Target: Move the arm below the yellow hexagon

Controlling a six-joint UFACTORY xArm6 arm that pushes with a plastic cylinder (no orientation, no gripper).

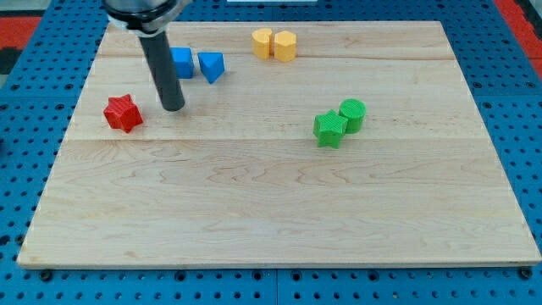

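Note:
The yellow hexagon lies near the view's top, centre, touching a second yellow block on its left. My tip rests on the board well to the left of and below the hexagon. It is just right of the red star and just below the blue cube, which the rod partly hides. A blue triangular block lies to the right of the cube.
A green star-like block and a green cylinder touch each other right of centre. The wooden board lies on a blue perforated table.

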